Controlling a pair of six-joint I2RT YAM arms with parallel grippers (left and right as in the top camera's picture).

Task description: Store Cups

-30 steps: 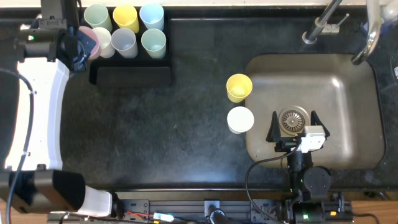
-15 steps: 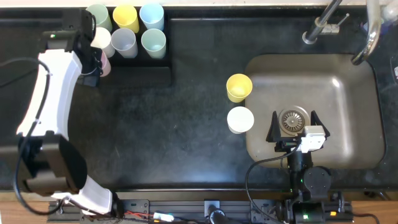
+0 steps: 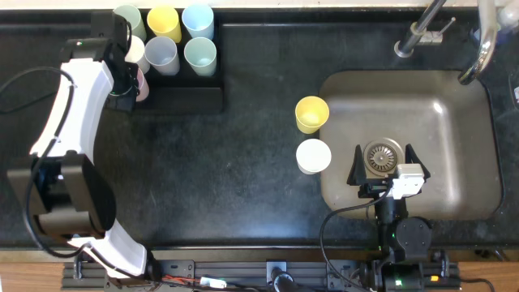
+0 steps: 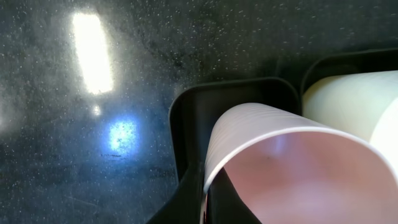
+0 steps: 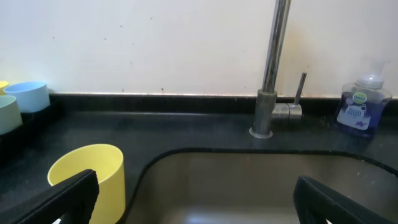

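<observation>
Cups (image 3: 200,55) are standing in the rack (image 3: 174,99), your left gripper (image 4: 208,202) is holding the pink cup (image 4: 292,168) over an empty slot (image 4: 193,124), your right gripper (image 3: 383,166) is idling wide open above the sink (image 3: 454,105), and the yellow cup (image 3: 311,113) and white cup (image 3: 313,156) are waiting on the tabletop (image 3: 243,186).

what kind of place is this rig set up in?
Likely a kitchen counter: a steel sink with a tap, a soap bottle beside it, and a black rack of plastic cups on the dark worktop.
</observation>
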